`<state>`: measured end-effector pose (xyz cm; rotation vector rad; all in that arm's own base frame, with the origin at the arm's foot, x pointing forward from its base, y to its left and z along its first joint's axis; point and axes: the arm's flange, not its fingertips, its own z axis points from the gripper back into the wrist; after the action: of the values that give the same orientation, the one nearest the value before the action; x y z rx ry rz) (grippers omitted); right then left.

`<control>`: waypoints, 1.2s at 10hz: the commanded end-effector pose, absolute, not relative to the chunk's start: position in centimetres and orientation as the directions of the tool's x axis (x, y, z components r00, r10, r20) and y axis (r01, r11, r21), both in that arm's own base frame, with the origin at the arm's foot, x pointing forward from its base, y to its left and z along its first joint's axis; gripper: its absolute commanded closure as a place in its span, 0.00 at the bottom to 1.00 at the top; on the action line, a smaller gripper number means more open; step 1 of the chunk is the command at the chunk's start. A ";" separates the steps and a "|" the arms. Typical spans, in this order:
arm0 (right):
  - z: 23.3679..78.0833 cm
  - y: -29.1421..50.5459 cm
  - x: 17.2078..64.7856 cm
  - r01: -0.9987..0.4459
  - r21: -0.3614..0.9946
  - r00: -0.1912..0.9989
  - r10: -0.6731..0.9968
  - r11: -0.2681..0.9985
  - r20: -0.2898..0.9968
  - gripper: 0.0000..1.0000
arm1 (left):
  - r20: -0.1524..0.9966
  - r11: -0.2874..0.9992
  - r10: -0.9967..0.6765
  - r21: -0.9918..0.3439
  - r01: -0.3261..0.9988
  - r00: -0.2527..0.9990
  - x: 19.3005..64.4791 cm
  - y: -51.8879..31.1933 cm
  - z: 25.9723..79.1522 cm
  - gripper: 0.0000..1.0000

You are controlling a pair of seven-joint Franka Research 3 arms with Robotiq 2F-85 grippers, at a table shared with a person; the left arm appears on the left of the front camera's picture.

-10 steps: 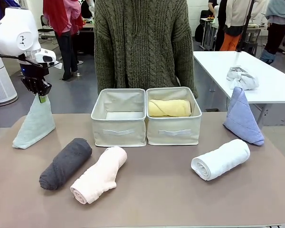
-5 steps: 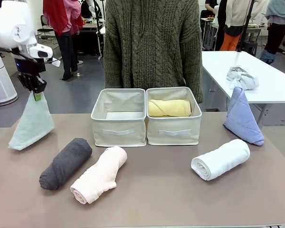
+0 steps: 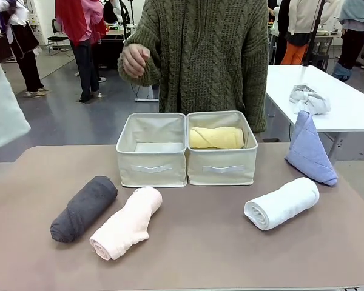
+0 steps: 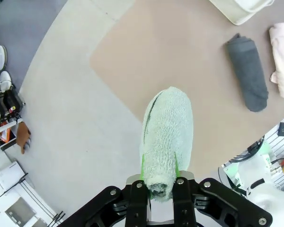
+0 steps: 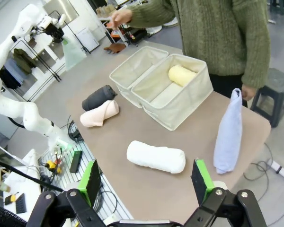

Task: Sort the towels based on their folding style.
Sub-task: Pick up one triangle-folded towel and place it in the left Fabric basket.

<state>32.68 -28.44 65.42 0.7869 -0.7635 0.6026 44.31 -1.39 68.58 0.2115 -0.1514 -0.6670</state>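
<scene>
My left gripper (image 4: 161,182) is shut on the tip of the pale teal cone towel (image 4: 166,132), which hangs in the air beyond the table's left corner; the cone (image 3: 3,115) sits at the front view's left edge. The dark grey roll (image 3: 84,208) and pale pink roll (image 3: 126,222) lie side by side front left. A yellow roll (image 3: 216,137) lies in the right bin (image 3: 222,170). The white roll (image 3: 282,203) lies right, with the light blue cone (image 3: 309,150) behind it. My right gripper (image 5: 146,182) hangs open high above the table's right end.
The left bin (image 3: 150,167) stands beside the right one at the table's middle back. A person stands behind the bins with one hand (image 3: 135,59) raised. A crumpled grey-white rag (image 3: 309,100) lies on a separate white table (image 3: 352,115) at the right.
My left gripper has lifted the teal cone off the table and carried it up and left, nearly out of the front view. The person has shifted right and raised a hand.
</scene>
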 end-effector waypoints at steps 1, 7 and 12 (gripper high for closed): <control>65.4 -28.6 32.7 -0.734 0.387 0.571 0.200 0.557 0.796 0.00 | 0.125 0.813 -0.557 0.286 0.507 0.821 44.7 0.0 64.1 1.00; 65.4 -28.6 32.7 -0.734 0.387 0.571 0.200 0.557 0.796 0.00 | 0.061 0.750 -0.654 0.180 0.636 0.754 38.9 6.1 65.1 0.84; 65.4 -28.6 32.7 -0.734 0.387 0.571 0.200 0.557 0.796 0.00 | 0.209 0.846 -0.533 0.106 0.523 0.820 33.6 10.4 63.8 0.84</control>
<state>32.73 -28.44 65.37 0.7874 -0.7621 0.6026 32.45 12.21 64.20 0.0513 -0.2142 -0.5746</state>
